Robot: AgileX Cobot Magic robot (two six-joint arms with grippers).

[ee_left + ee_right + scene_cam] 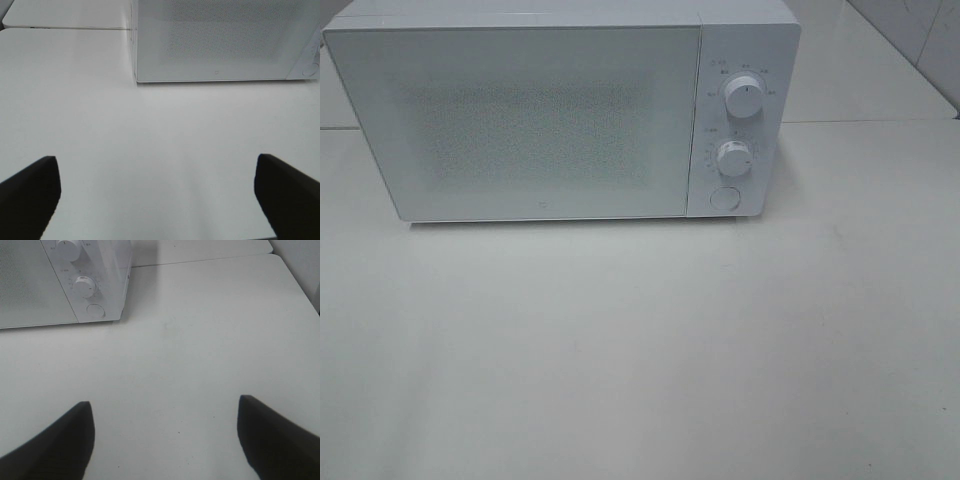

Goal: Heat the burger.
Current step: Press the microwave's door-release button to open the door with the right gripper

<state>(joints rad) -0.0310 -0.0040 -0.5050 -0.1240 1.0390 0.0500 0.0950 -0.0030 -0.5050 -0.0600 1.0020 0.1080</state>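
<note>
The burger is not in view in any frame. A white microwave [560,110] stands at the back of the white table with its door shut. It has two round knobs [744,98] and a round button [723,197] on its right panel. It also shows in the left wrist view [225,40] and in the right wrist view [60,280]. My left gripper [157,195] is open and empty above the table in front of the microwave's left part. My right gripper [162,440] is open and empty in front of its right side. Neither gripper shows in the exterior high view.
The white table [640,350] stretches in front of the microwave. A seam between table tops runs behind the microwave [65,27]. A tiled wall [920,40] rises at the back right.
</note>
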